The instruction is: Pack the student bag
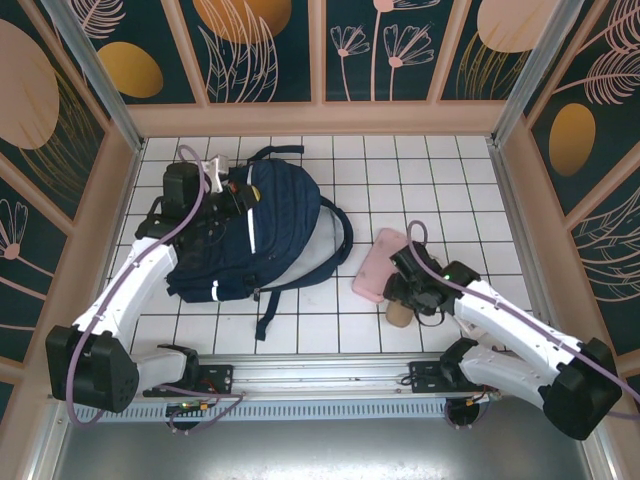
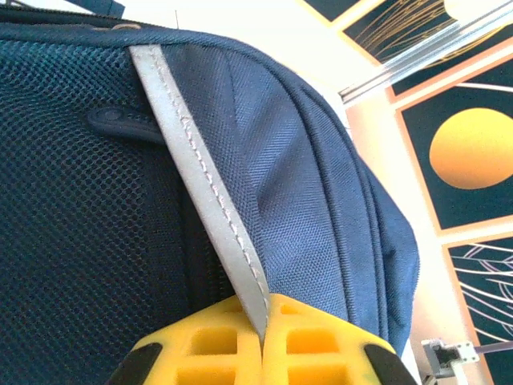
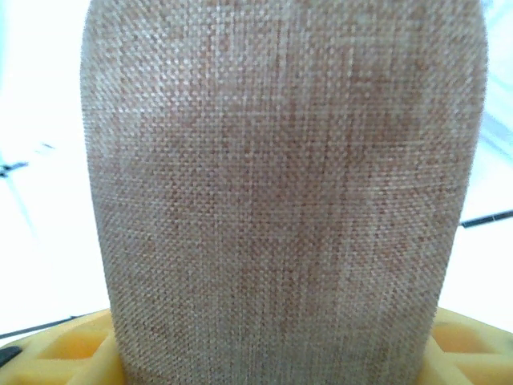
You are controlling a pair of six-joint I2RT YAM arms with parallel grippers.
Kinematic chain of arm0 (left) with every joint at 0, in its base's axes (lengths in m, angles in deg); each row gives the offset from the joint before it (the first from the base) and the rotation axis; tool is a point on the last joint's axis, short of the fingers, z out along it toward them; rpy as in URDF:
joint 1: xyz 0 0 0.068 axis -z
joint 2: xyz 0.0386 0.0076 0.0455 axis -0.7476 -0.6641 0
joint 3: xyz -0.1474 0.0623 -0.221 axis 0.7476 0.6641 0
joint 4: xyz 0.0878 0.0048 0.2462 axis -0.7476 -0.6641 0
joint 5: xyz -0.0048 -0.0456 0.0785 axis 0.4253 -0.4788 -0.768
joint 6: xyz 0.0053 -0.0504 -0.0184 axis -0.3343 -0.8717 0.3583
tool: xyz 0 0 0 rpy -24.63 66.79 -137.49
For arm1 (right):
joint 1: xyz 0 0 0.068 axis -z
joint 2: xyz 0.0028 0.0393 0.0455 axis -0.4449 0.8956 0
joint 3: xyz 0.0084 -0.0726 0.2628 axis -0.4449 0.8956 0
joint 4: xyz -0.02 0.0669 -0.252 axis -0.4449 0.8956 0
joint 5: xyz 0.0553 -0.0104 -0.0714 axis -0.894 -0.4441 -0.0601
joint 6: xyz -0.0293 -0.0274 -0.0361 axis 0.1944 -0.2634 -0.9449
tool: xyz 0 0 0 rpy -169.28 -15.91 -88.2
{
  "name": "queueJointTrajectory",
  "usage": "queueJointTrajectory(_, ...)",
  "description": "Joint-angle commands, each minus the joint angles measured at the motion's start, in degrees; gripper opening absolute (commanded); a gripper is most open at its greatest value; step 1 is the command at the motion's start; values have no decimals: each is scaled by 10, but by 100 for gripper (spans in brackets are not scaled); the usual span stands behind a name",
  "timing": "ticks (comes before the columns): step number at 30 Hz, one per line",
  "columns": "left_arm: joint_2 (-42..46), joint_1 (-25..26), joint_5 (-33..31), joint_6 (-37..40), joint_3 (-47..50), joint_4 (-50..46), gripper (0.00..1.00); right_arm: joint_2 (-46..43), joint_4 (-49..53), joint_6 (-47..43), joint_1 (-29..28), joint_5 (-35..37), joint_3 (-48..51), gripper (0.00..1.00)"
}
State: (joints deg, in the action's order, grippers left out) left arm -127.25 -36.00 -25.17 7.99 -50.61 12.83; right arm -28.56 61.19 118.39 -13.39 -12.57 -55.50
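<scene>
Pinching the student bag (image 1: 275, 225) stripe (image 2: 215, 216), left jaws meet; right jaws clasp a coarse-woven (tan) cylinder (image 3: 280, 200).

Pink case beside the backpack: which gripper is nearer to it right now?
Right. The right gripper sits just beside the pink case, around a tan pouch; the left gripper is across at the student bag.

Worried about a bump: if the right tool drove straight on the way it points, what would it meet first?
The tan woven fabric item, which sits between its fingers; whatever lies beyond it is hidden.
</scene>
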Motion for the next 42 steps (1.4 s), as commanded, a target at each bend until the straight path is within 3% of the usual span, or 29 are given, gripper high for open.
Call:
queueJointTrajectory(1,11,-1,45,37,-67,-11,0,-3,-41,-31,3,34,-50,54)
queueJointTrajectory(8,-9,-1,86,74,-172,-79,0,126,-266,-82,29,-63,-130,53)
queueJointTrajectory(14,-18,-1,133,53,-207,-71,0,267,-359,-128,30,-171,-238,54)
queueJointTrajectory(24,-28,-1,172,9,-231,-35,0,373,-563,-51,17,-353,-244,54)
queueJointTrajectory(36,-39,-2,173,-14,-219,-5,0,567,-736,86,-53,-451,-363,56)
queueJointTrajectory(42,-40,-3,176,-21,-217,0,0,656,-770,102,-99,-418,-452,61)
